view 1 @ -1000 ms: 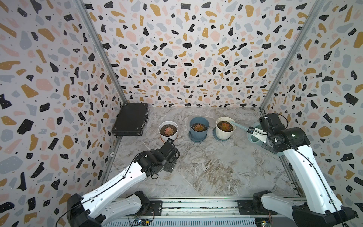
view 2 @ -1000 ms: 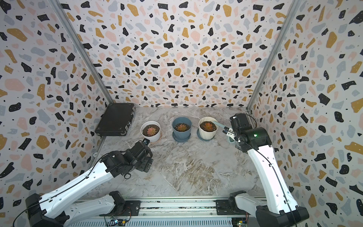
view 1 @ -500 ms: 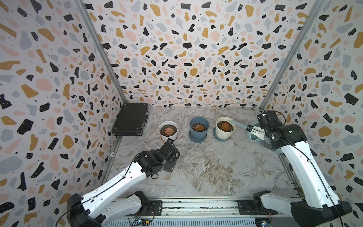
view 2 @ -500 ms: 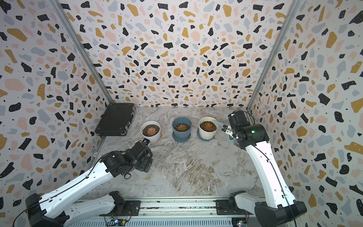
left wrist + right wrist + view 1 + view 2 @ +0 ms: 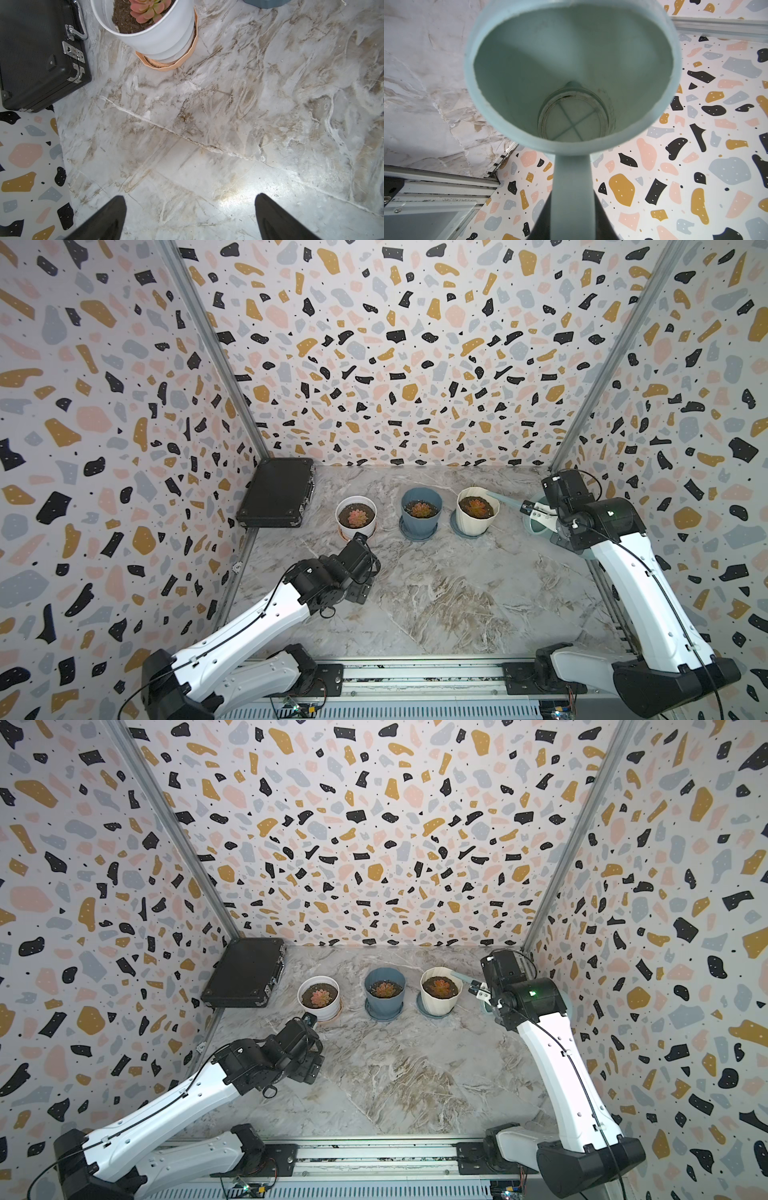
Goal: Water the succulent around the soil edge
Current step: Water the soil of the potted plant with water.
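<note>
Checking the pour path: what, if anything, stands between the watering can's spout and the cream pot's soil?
Nothing visible does. The pale teal plastic watering can, held by the right gripper, has its spout reaching to the rim of the cream ribbed pot.

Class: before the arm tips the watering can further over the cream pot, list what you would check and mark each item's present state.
1. Right tool shut on watering can handle: ok.
2. Spout reaches cream pot rim: ok.
3. Spout over soil edge, not succulent: cannot tell.
4. Water in can: cannot tell.
5. Left tool open, clear of pots: ok.
</note>
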Robot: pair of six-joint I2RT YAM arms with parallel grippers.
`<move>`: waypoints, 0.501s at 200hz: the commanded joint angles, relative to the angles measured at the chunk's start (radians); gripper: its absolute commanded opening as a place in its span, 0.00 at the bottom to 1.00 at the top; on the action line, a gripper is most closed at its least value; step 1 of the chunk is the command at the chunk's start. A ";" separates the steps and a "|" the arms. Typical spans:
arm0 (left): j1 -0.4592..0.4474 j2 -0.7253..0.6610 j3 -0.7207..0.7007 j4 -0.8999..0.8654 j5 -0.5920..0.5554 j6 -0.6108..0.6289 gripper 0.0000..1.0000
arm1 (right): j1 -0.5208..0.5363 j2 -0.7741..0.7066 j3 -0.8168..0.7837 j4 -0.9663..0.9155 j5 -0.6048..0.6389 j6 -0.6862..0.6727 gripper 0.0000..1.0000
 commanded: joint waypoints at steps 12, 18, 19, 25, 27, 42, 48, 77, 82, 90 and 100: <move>0.001 -0.008 0.015 0.021 -0.020 0.008 0.99 | 0.005 0.005 0.064 0.036 0.034 -0.004 0.00; 0.001 -0.009 0.015 0.021 -0.021 0.007 0.99 | 0.007 0.006 0.067 0.035 0.033 -0.005 0.00; 0.001 -0.009 0.015 0.021 -0.021 0.007 0.99 | 0.007 0.007 0.067 0.036 0.032 -0.006 0.00; 0.001 -0.009 0.015 0.021 -0.021 0.007 0.99 | 0.008 0.010 0.069 0.037 0.033 -0.006 0.00; 0.001 -0.008 0.015 0.020 -0.021 0.007 0.99 | 0.008 0.011 0.071 0.038 0.033 -0.006 0.00; 0.001 -0.008 0.016 0.019 -0.021 0.008 0.99 | 0.012 0.016 0.075 0.039 0.034 -0.007 0.00; 0.001 -0.009 0.015 0.020 -0.021 0.007 1.00 | 0.013 0.019 0.077 0.040 0.034 -0.009 0.00; 0.001 -0.009 0.014 0.022 -0.021 0.007 1.00 | 0.017 0.032 0.091 0.045 0.033 -0.012 0.00; 0.001 -0.008 0.015 0.021 -0.020 0.007 0.99 | 0.019 0.036 0.093 0.045 0.033 -0.012 0.00; 0.001 -0.009 0.015 0.021 -0.021 0.007 0.99 | 0.020 0.039 0.096 0.047 0.034 -0.012 0.00; 0.000 -0.009 0.014 0.022 -0.021 0.007 1.00 | 0.022 0.041 0.096 0.047 0.032 -0.013 0.00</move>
